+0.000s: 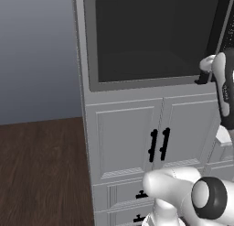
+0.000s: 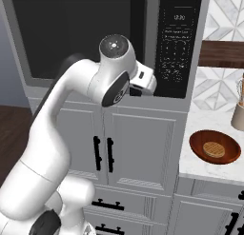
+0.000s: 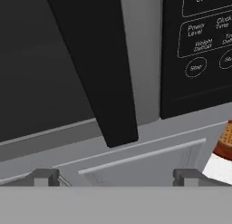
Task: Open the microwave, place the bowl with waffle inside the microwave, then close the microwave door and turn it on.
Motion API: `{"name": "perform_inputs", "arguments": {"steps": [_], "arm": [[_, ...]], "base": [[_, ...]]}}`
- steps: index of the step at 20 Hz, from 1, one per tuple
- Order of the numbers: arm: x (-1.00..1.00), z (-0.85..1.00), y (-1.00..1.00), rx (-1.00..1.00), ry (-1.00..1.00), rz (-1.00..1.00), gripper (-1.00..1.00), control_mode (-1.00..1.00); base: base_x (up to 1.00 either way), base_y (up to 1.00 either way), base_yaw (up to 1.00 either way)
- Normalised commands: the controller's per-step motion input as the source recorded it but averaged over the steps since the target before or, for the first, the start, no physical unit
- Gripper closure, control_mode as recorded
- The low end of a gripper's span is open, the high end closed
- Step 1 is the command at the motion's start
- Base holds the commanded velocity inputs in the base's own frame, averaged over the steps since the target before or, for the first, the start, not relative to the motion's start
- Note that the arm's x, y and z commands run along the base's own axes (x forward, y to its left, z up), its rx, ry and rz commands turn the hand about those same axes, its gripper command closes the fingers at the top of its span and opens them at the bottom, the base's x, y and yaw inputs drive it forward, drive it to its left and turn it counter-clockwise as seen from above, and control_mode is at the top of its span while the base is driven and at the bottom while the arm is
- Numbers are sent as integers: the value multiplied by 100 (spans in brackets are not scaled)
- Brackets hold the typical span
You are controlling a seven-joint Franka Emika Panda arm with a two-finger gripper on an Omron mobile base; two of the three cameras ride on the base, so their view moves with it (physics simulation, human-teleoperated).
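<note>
The microwave sits built in above grey cabinets, and the microwave door of dark glass is closed. Its long black handle runs down beside the black control panel. My gripper is open just below the handle's lower end, and nothing is between its fingertips. The handle end hangs above the gap between them. The bowl with waffle, reddish-brown with a round tan waffle, rests on the counter to the right of the microwave. Its edge shows at the right of the hand view.
Grey cabinet doors with short black handles stand under the microwave, with drawers below them. A marble counter extends right and carries a beige container. Dark wooden floor lies to the left.
</note>
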Motion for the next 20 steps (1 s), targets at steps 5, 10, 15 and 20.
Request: {"name": "perform_inputs", "arguments": {"steps": [5,10,15,20], "arm": [[46,0,-1,0,0,0,-100,-100],[49,-5,0,0,-1,0,-100,-100],[29,-12,-15,0,-2,1,-100,-100],[34,-31,0,0,-7,4,-100,-100]], "base": [[0,0,0],[0,0,0],[0,0,0],[0,0,0]]}}
